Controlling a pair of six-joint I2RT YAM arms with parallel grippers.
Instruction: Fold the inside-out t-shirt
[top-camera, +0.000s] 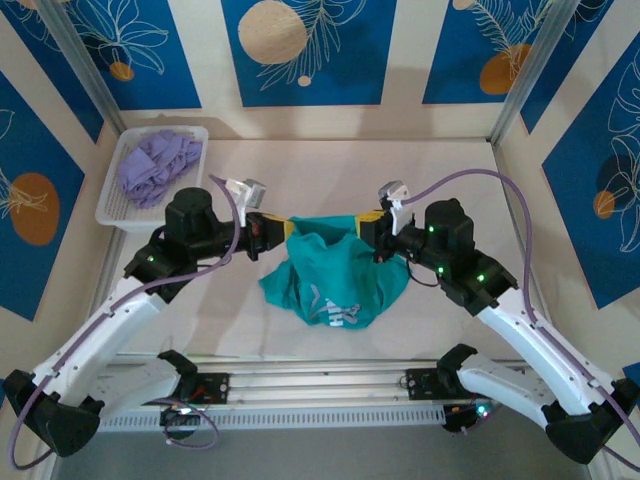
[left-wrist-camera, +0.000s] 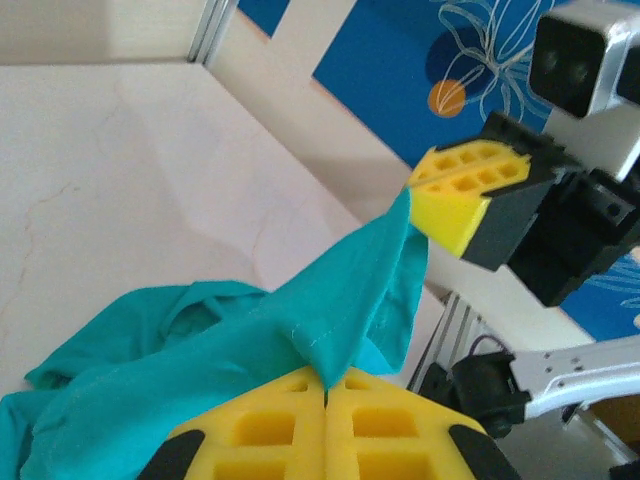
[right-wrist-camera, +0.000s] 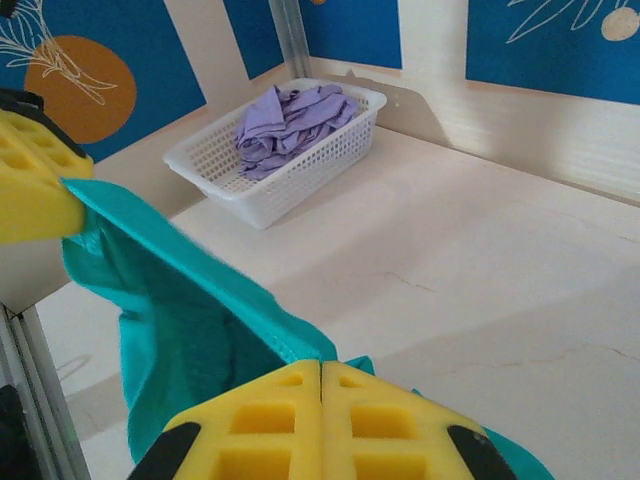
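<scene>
Top external view shows the teal t-shirt (top-camera: 335, 280) hanging between the two arms above the middle of the table (top-camera: 330, 175) — its upper edge is stretched taut from one claw to the other. The rest sags in a bunched pouch whose lower part rests on the table, with white print showing near the bottom. The left gripper (top-camera: 268, 232) has its yellow fingers pressed together on the left end of that edge; the left wrist view shows the fabric pinched where the pads meet, a stitched hem running out of it. The right gripper (top-camera: 372, 228) is likewise clamped on the right end — from its own wrist camera the pads meet with teal cloth caught between them. The two claws face each other, near but apart. At the far left corner stands a white basket (top-camera: 110, 205) holding a crumpled purple garment (top-camera: 158, 165), well apart from the shirt.
</scene>
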